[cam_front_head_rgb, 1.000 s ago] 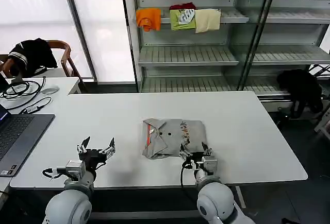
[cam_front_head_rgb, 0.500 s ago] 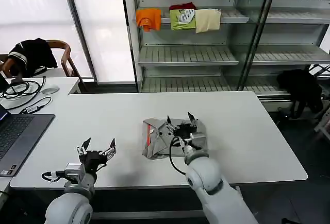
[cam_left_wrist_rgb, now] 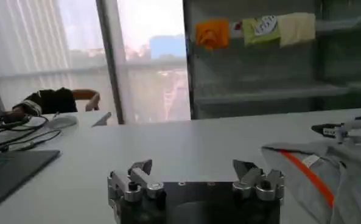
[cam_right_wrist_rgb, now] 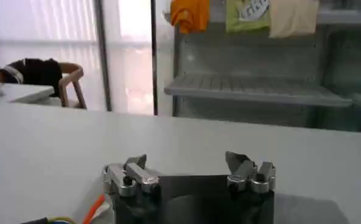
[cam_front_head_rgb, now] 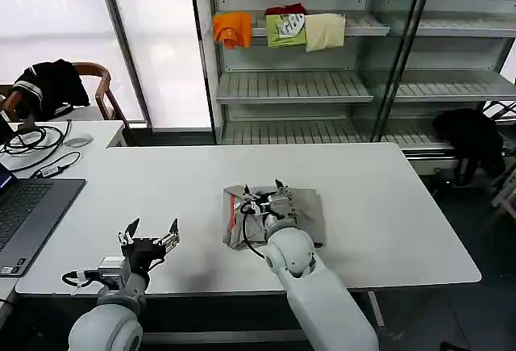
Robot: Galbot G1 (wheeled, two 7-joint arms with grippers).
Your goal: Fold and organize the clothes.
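One of the clothes, a light grey shirt (cam_front_head_rgb: 310, 208) with orange collar trim (cam_front_head_rgb: 232, 211), lies folded on the white table (cam_front_head_rgb: 387, 206), near its front middle. My right gripper (cam_front_head_rgb: 263, 190) hovers open over the shirt's middle, and the white arm covers the near part of the shirt. In the right wrist view the right gripper (cam_right_wrist_rgb: 186, 161) has nothing between its jaws, with a bit of orange trim (cam_right_wrist_rgb: 95, 207) below it. My left gripper (cam_front_head_rgb: 149, 234) stands open near the front left edge, well apart from the shirt (cam_left_wrist_rgb: 314, 179). The left gripper (cam_left_wrist_rgb: 192, 167) is empty.
A laptop (cam_front_head_rgb: 24, 210), cables and a mouse (cam_front_head_rgb: 78, 141) lie on the left desk. A chair holds a black garment (cam_front_head_rgb: 50, 85). The shelf unit behind carries orange (cam_front_head_rgb: 232, 28), green (cam_front_head_rgb: 285, 28) and cream (cam_front_head_rgb: 324, 31) garments. Another black garment (cam_front_head_rgb: 472, 137) hangs far right.
My right gripper has travelled from the table's near edge forward and to the left, and now hangs over the shirt's middle. The left gripper has stayed put.
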